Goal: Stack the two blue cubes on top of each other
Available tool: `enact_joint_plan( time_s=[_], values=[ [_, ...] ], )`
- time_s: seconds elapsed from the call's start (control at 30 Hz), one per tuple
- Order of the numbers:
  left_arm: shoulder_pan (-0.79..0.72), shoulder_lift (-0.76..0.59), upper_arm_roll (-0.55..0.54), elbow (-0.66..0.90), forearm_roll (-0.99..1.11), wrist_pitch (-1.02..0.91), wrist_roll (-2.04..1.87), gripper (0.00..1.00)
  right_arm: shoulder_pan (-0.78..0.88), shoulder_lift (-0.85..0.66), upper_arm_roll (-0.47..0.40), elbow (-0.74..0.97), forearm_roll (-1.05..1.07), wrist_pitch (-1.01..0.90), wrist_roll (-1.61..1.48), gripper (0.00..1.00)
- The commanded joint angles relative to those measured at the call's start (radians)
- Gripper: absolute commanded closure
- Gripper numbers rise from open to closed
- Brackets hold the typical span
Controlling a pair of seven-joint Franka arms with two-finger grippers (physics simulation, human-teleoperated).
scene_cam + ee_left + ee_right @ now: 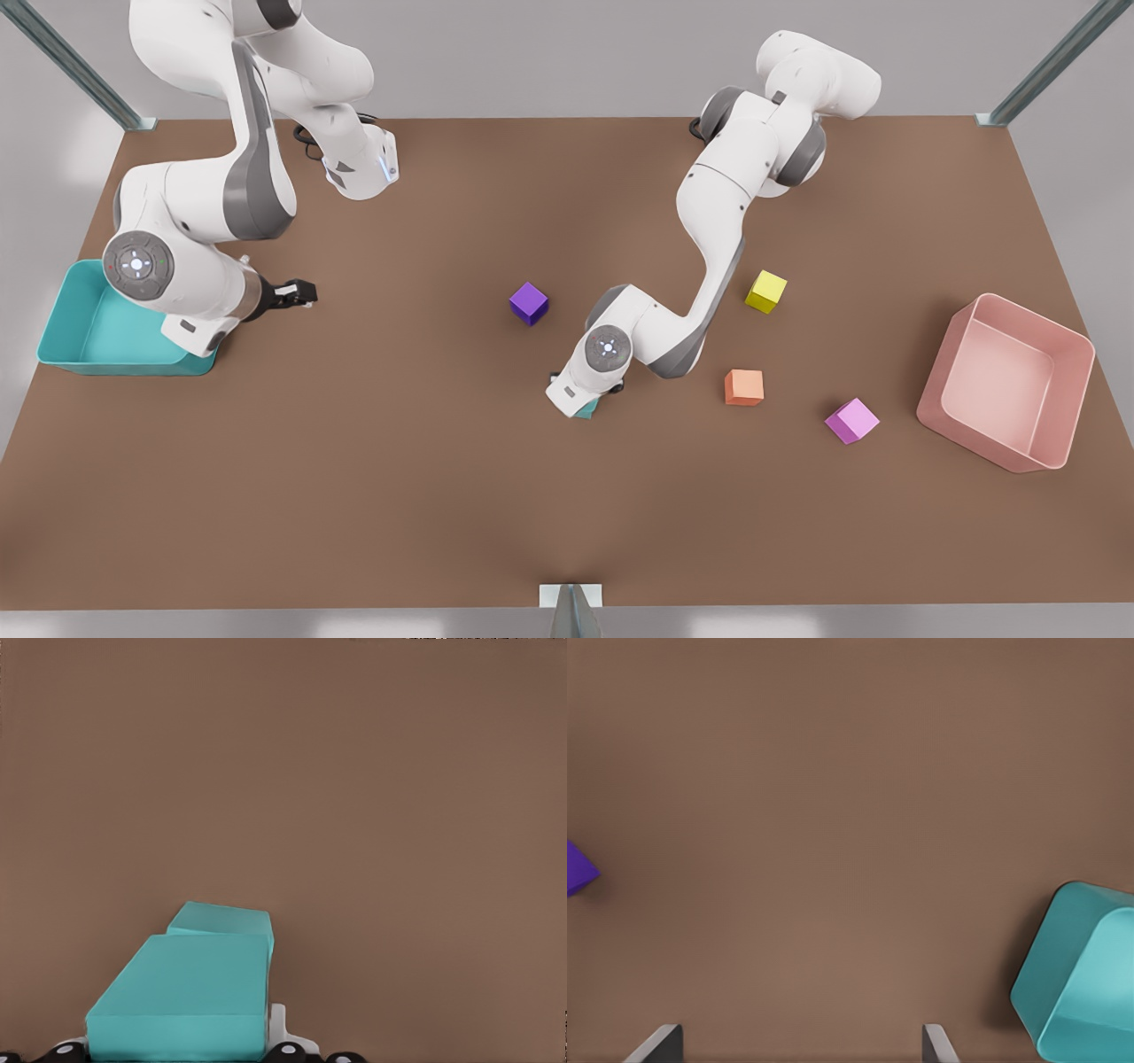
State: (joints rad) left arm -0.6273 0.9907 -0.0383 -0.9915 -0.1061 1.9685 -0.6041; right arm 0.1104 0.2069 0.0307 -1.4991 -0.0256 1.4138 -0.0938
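In the left wrist view, one blue cube point(190, 992) sits close up between my left gripper's fingers, and the second blue cube point(221, 921) lies just beyond and lower, partly covered by it. In the front view, my left gripper point(580, 403) points down at the table's middle. A teal corner of a blue cube point(586, 410) peeks out under it, and the rest is hidden by the hand. My right gripper point(301, 292) waits on the front view's left, open and holding nothing, with its fingertips point(660, 1043) spread over bare table.
A teal bin point(66, 359) stands at the front view's left edge under the right arm and appears again as the teal bin point(1076, 974). A purple cube point(529, 303), a yellow cube point(766, 291), an orange cube point(744, 387) and a pink cube point(852, 420) lie around the middle. A pink bin point(935, 390) stands far right.
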Motion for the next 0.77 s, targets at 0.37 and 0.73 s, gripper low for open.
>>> enact_joint_plan(
  time_s=[0.37,0.73],
  values=[
    [0.03,-0.195,0.008,0.007,-0.017,-0.305,-0.221,0.0,-0.001,0.0,0.0,0.004,-0.005,0.004,-0.006,0.0],
    [0.589,-0.718,-0.129,-0.291,0.223,-0.717,0.753,0.0,-0.006,-0.001,-0.002,0.019,-0.007,0.004,-0.041,0.0]
  ],
)
